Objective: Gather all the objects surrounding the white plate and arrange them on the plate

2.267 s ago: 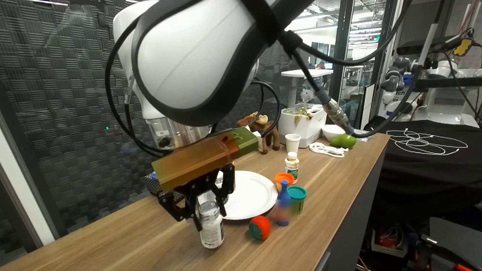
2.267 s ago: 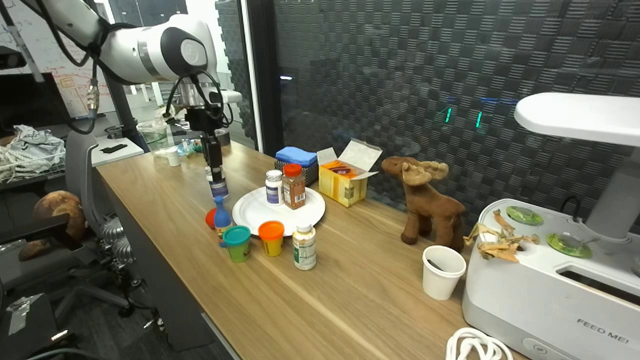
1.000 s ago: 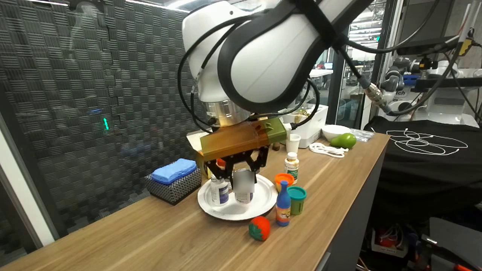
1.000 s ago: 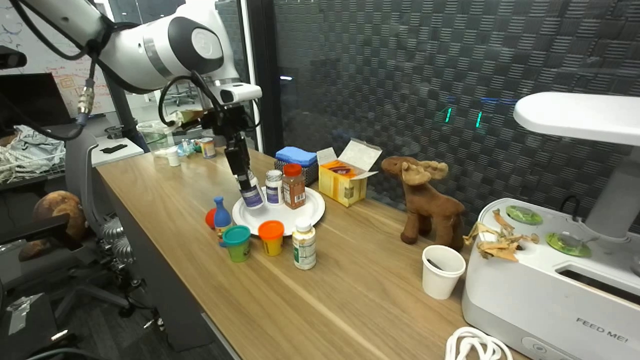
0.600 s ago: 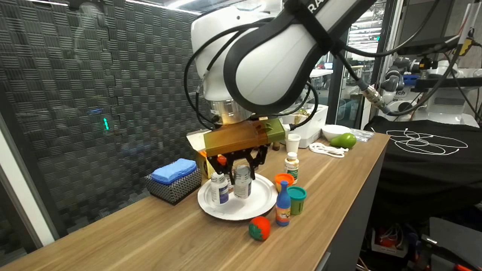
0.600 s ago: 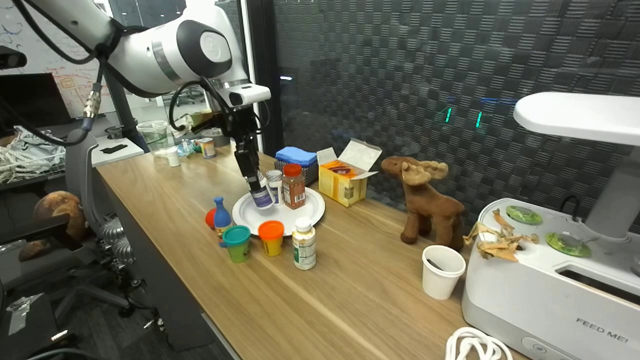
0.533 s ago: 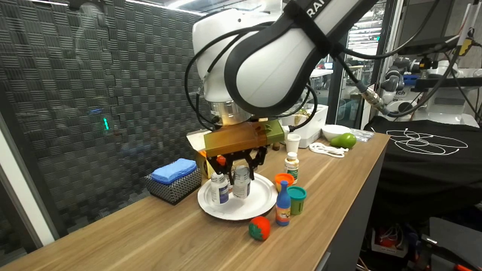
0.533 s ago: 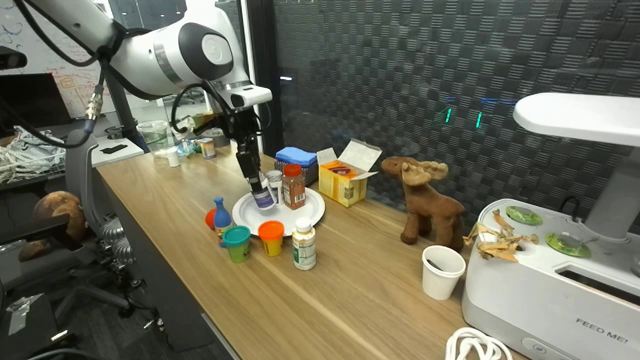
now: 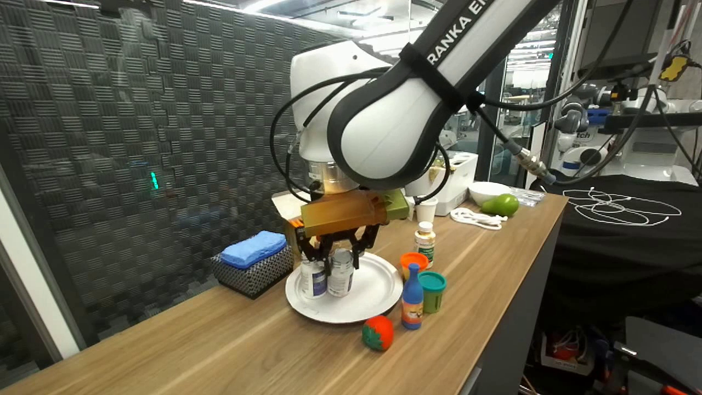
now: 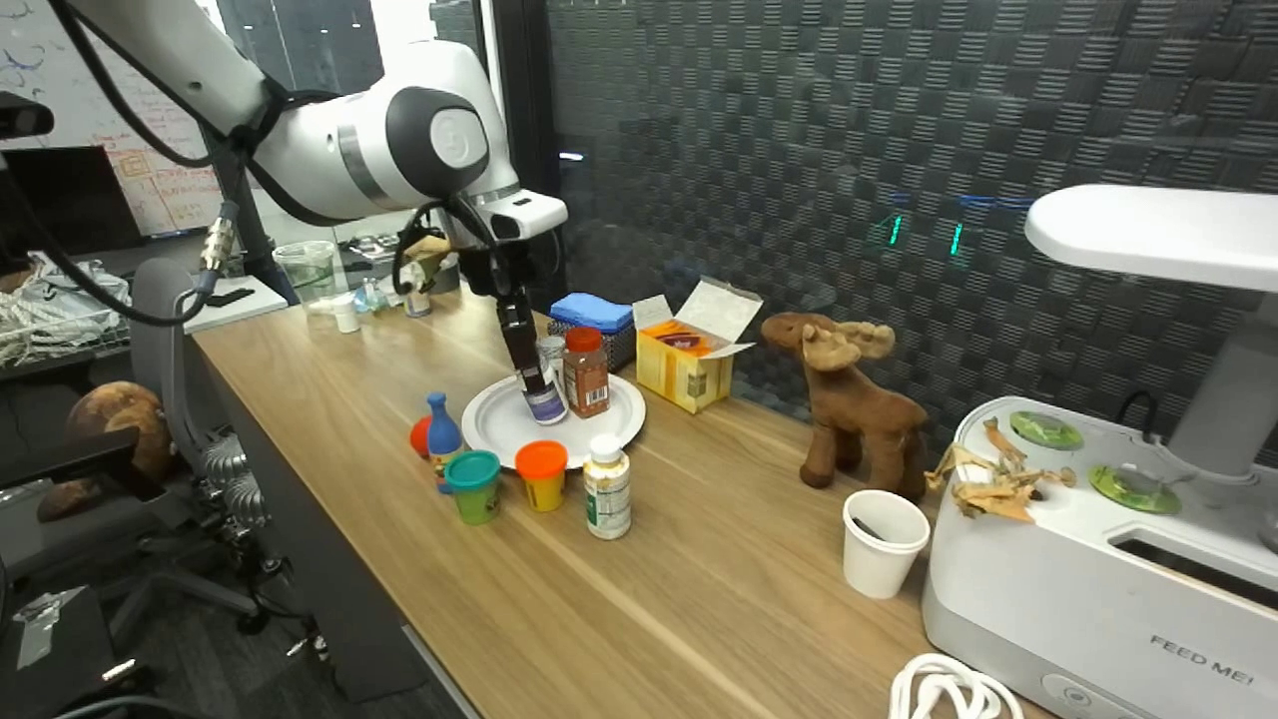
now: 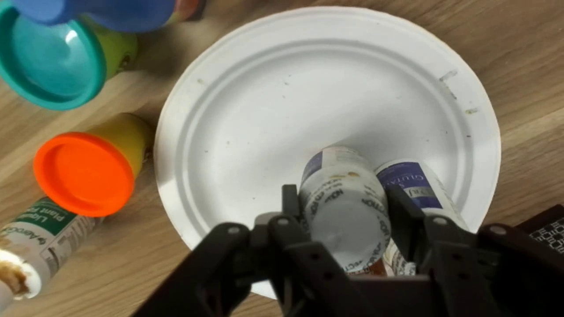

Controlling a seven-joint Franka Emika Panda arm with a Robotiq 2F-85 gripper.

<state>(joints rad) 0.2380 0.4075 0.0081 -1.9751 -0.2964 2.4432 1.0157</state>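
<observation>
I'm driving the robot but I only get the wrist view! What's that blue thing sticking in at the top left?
Observer: It's a blue bottle with a thin neck, standing upright.
Operator: Ooh! Is anything beside it that I'm missing?
Observer: Yes, a red fruit-like piece with a green patch, sitting on the wooden counter.
Operator: And what else is hiding by the white pill bottle I'm holding?
Observer: A brown bottle with a red cap, standing on the white plate.
</observation>
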